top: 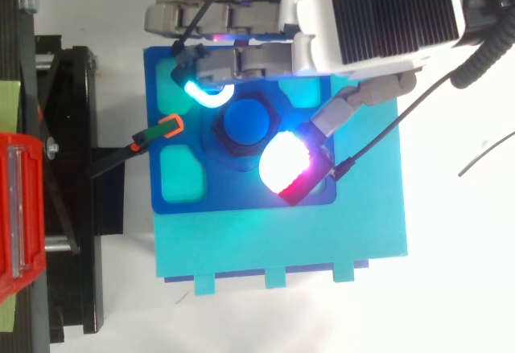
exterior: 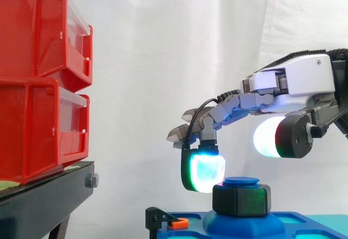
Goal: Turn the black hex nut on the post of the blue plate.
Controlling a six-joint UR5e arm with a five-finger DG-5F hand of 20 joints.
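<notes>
Right now the hand [exterior: 293,81] hovers over the nut [exterior: 241,200], which sits on the post [top: 245,120] mid-plate [top: 241,200]. Fingers are spread and bent down, gripping nothing. The green fingertip [exterior: 205,171] is at the nut's side toward the bins [exterior: 38,86]; can't tell if it touches. The thumb pad [exterior: 266,136] is opposite, above nut level. An orange clip [top: 169,125] sits at the plate's edge.

open air between hand [exterior: 293,81] and red bins [exterior: 38,81].
</notes>
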